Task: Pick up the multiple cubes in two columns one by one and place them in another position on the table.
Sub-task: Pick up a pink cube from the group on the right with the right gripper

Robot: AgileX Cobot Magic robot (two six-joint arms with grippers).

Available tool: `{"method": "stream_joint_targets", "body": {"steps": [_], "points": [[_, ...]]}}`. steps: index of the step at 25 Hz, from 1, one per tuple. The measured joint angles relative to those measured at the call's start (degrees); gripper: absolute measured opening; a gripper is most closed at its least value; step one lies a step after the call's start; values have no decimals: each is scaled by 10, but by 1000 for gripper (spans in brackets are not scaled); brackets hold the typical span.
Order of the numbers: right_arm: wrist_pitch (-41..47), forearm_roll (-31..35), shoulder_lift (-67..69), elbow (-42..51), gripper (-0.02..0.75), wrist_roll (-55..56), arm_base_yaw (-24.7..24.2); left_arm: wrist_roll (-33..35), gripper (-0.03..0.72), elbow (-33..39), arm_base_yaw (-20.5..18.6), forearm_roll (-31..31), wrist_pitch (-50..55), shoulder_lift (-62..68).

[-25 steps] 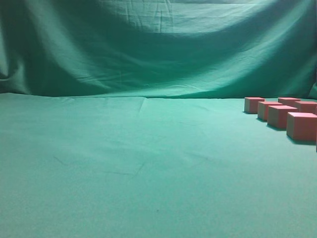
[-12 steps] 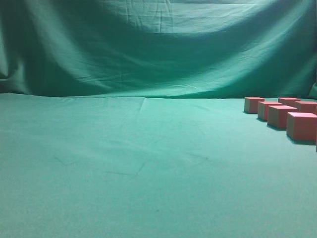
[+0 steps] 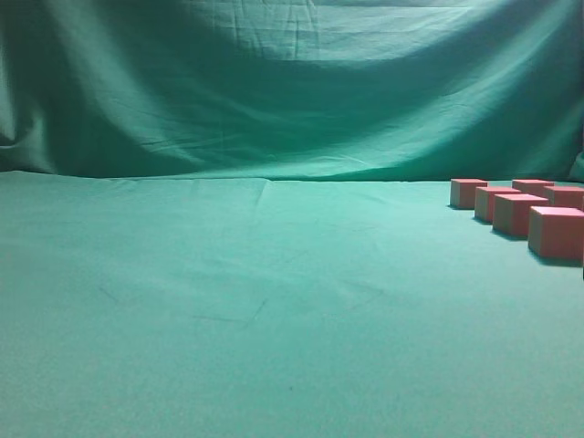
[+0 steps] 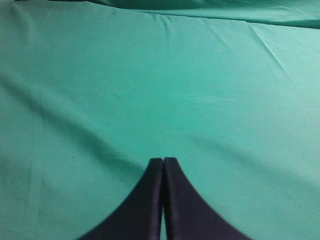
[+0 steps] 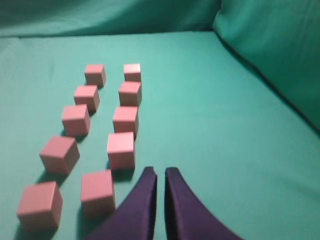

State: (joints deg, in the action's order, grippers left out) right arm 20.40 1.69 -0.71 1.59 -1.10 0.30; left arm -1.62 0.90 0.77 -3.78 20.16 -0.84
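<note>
Several pinkish-red cubes [image 5: 125,120] stand in two columns on the teal-green table [image 5: 215,130] in the right wrist view. The nearest of the right-hand column [image 5: 97,192] sits just left of my right gripper [image 5: 160,172], which hovers beside the rows, jaws nearly together, a slim gap, nothing between them. In the exterior view the cubes [image 3: 520,214] cluster at the far right edge of the table [image 3: 274,301]; neither gripper shows there. My left gripper [image 4: 163,160] is shut and empty over bare cloth [image 4: 150,75], with no cube in its view.
A draped green cloth backdrop [image 3: 292,82] hangs behind the table. In the right wrist view a raised fold of the same cloth [image 5: 270,45] rises at the right. Light wrinkles cross the table cloth [image 3: 228,315].
</note>
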Motion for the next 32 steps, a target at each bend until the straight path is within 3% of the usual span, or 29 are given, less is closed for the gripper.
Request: {"method": "stream_joint_targets", "body": {"steps": [7,14,19,28,32], "points": [[-260,50,0,1,47,66,0,0,0,0,0,0,0,0],[-312,60,0,1,47,81,0,0,0,0,0,0,0,0],[-165,61,18,-86,47,81,0,0,0,0,0,0,0,0],[140,93,277,-281,47,73,0,0,0,0,0,0,0,0],[286,143,405,-354,47,-58,0,0,0,0,0,0,0,0]]}}
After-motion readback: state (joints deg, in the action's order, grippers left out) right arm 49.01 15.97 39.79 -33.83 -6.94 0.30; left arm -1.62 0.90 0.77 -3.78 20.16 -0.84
